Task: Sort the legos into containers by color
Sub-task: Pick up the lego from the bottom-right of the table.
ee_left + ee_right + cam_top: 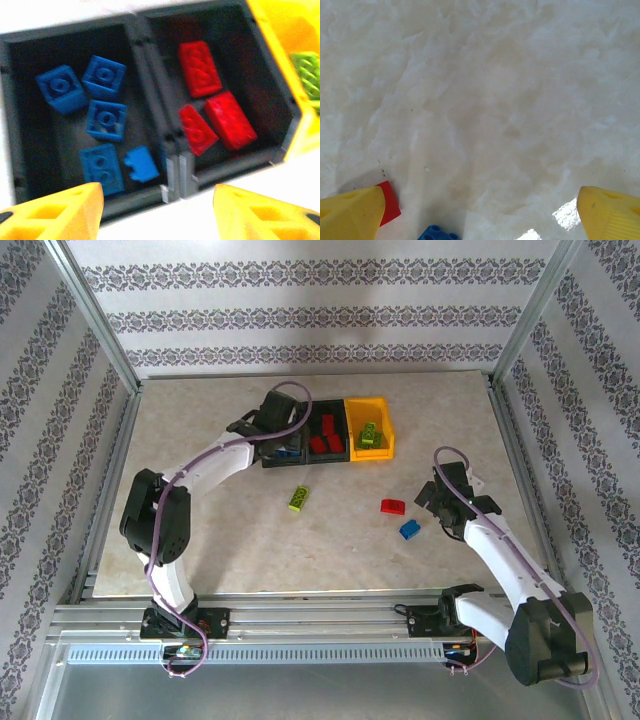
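Lab enclosure: aluminium frame (97, 320), wallpapered walls (320, 315)

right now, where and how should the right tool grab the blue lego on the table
Probably from straight above, pinching the two smooth side walls of the blue lego. It lies flat on the table, studs up, apart from the red lego, so the open right tool has room either side.

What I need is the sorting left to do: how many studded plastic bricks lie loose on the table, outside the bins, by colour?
Lime green studded plastic brick: 1
Red studded plastic brick: 1
Blue studded plastic brick: 1
Total: 3
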